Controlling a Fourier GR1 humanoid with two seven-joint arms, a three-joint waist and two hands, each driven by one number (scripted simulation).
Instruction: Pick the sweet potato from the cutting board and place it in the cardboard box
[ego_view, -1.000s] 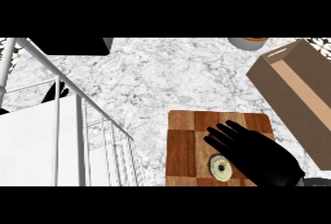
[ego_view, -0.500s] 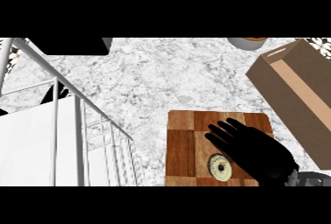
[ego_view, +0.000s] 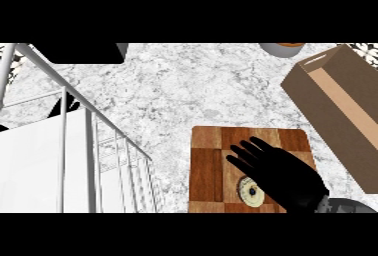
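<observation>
Marble counter carries a cardboard box at the right, open side up, and a wooden cutting board near the lower edge. Right hand sits over the board, palm down, fingers straight and spread, holding nothing. Sweet potato lies on the board at the hand's left edge, partly hidden.
</observation>
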